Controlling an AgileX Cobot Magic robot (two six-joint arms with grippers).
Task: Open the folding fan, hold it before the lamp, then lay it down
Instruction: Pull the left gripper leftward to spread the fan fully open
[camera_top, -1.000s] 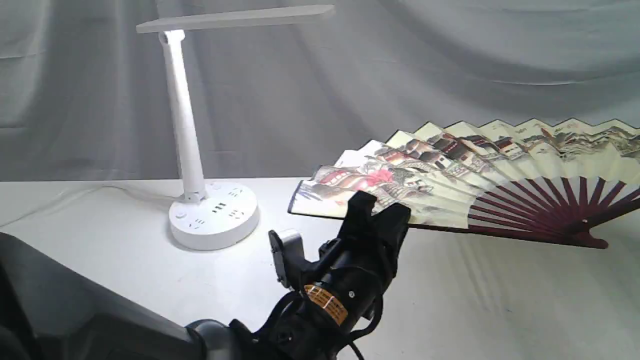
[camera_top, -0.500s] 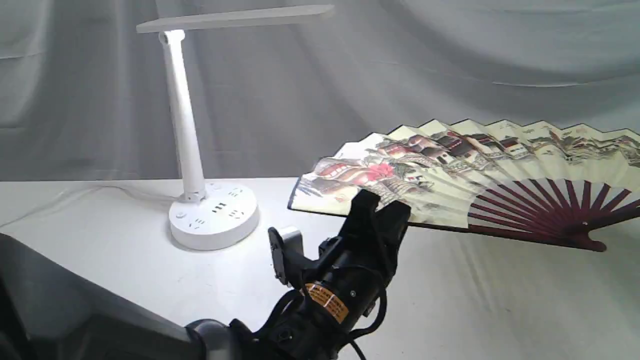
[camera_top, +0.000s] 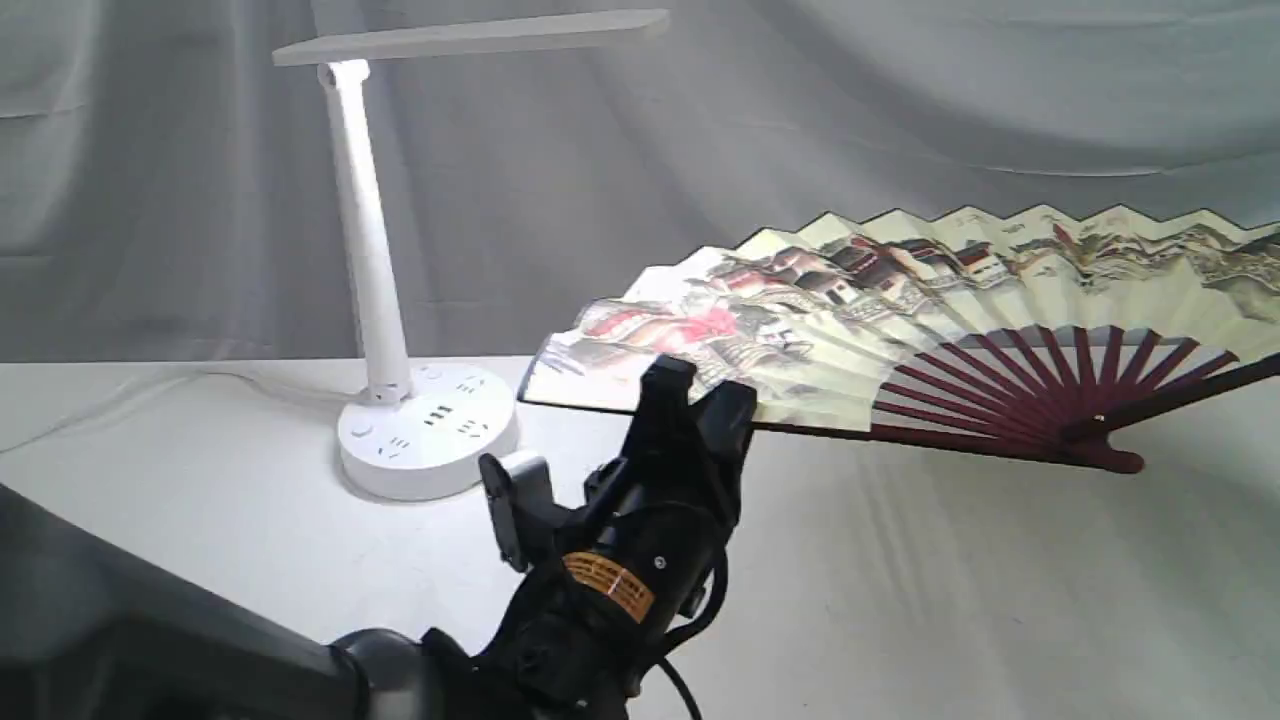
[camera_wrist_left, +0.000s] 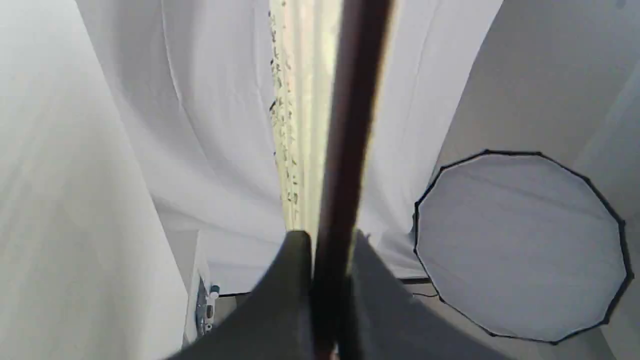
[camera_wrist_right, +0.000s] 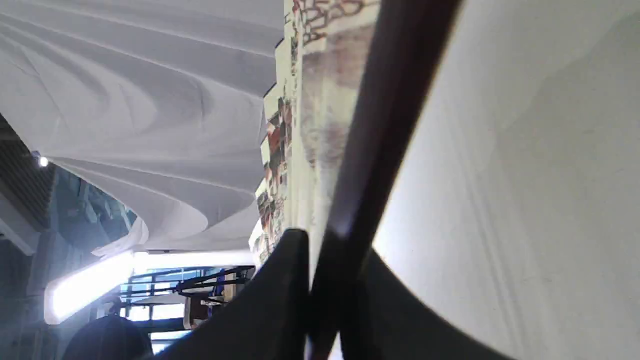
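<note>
Setting: a white cloth-covered table (camera_top: 950, 600) with a grey draped backdrop (camera_top: 700, 150) behind it.
Fan: the folding fan (camera_top: 900, 300) is spread wide, its painted face towards the exterior camera and its pivot low on the right. As far as I can judge it is held clear of the cloth.
Lamp: the lamp (camera_top: 370, 250) stands on the left. Its base is just beside the fan's left tip, and I see no contact.
Left gripper: the left gripper (camera_top: 700, 385) is pinched tight on the lower-left guard, with dark wood between its fingers.
Right gripper: it is outside the exterior view. Its own camera shows the right gripper (camera_wrist_right: 330, 250) clamped on the other guard.
Key relation: the fan's long axis runs left to right and the lamp's stem lies off its left end, so the fan is beside the lamp rather than before it. My left arm is nearer. I'd expect a sideways carry to the left, with both arms keeping the spread.
Views: the exterior view gives me the spread and the gap to the lamp. Only the wrist views confirm each pinch. The left wrist view adds a round softbox (camera_wrist_left: 520, 245); the right wrist view shows the lamp.
</note>
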